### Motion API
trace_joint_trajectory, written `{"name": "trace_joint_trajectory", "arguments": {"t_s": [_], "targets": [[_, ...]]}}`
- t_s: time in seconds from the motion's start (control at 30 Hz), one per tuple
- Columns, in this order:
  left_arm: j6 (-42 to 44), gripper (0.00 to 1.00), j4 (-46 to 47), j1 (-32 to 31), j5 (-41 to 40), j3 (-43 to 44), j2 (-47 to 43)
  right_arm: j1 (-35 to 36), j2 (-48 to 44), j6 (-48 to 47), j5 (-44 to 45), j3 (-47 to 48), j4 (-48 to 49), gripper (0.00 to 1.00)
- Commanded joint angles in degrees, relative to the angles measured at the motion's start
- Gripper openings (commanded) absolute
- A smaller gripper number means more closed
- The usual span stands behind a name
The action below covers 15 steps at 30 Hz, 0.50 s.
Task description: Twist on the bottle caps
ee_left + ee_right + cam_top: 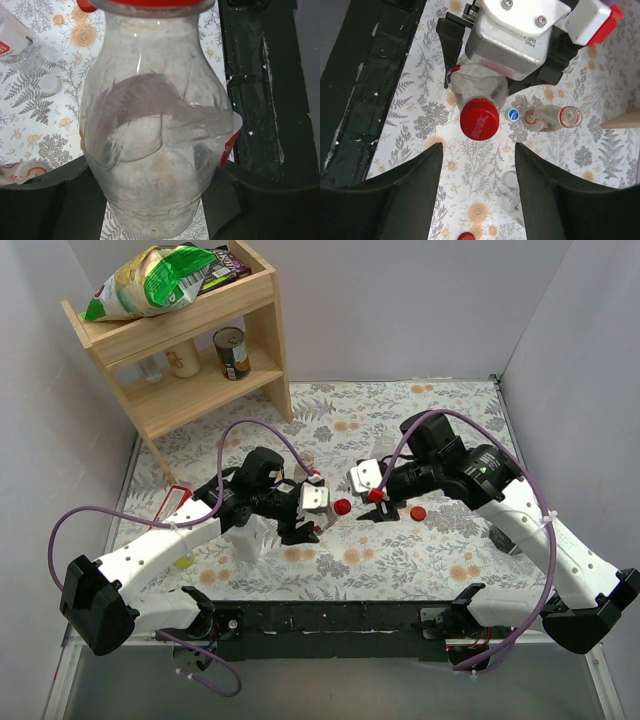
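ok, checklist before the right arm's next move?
1. Left gripper holding the bottle: ok, the body sits between its fingers.
2. Red cap on that bottle's neck: ok.
3. Red cap fully tight: cannot tell.
4. Right gripper clear of the red cap: ok. The jaws are open with nothing between them.
5. Second bottle ready to cap: ok. It stands upright and looks uncapped.
6. Spare caps at hand: ok. The blue cap is beside the second bottle, and a loose red cap is near the right gripper.
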Motion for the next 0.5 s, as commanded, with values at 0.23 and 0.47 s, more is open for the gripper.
{"name": "trace_joint_trajectory", "arguments": {"t_s": [0.23, 0.47], "targets": [[2.58, 0.0, -3.72, 0.16, 3.7, 3.07, -0.39, 5.75, 0.26, -4.36, 1.68, -0.26, 5.59, 0.6], [2.58, 0.0, -3.45, 0.08, 3.79, 3.24, -0.22, 7.69, 0.61, -5.51, 2.38, -0.96, 4.53, 0.5]]}}
